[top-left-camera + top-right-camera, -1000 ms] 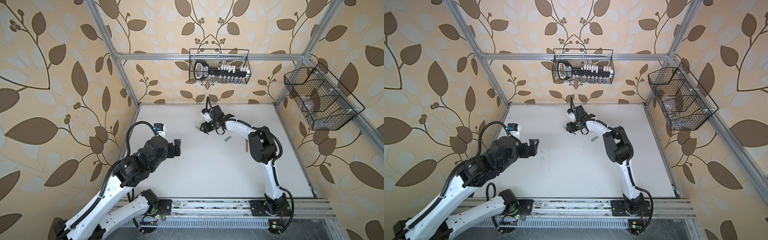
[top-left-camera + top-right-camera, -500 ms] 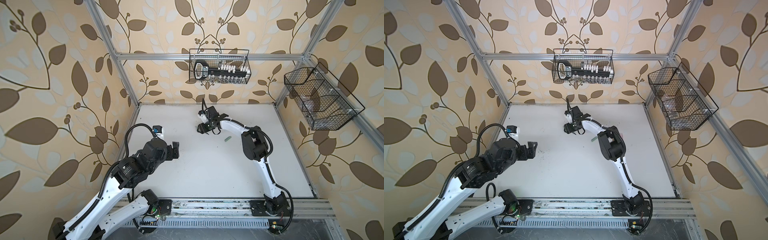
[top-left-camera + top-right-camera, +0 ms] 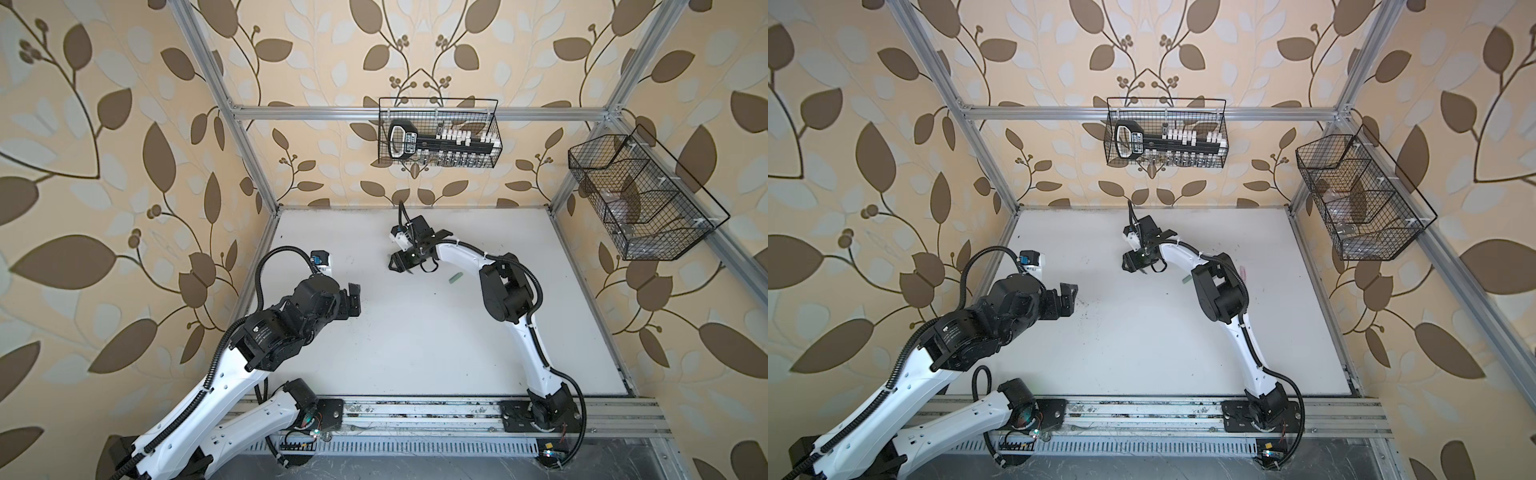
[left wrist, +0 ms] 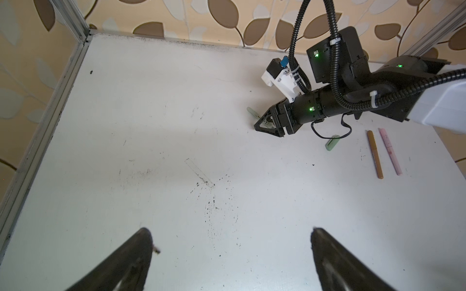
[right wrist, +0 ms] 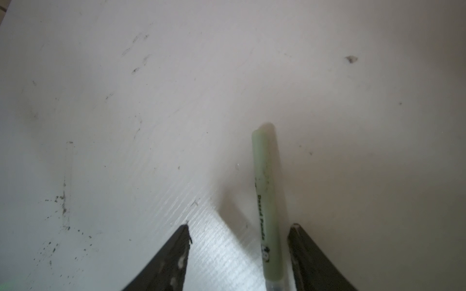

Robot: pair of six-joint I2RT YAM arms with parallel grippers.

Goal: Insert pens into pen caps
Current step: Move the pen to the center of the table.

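Straddling the green pen (image 5: 267,189), far centre: your right claw (image 5: 240,226), part-open, nothing gripped; left claw (image 4: 230,229) wide open, empty. Next, likely: close, lift, aim at green cap (image 4: 332,142).

the left gripper (image 4: 230,235) hangs over the speckled white table (image 4: 113,131), its fingers (image 4: 141,252) spread wide. toward the far side, the right gripper (image 4: 266,122) sits low on the surface, with the end of the pale green pen (image 4: 251,111) poking out beyond it. just to its right lies the pale green cap (image 4: 332,142). further right, the brown pen (image 4: 375,155) and the pink pen (image 4: 390,151) lie side by side, not touching.
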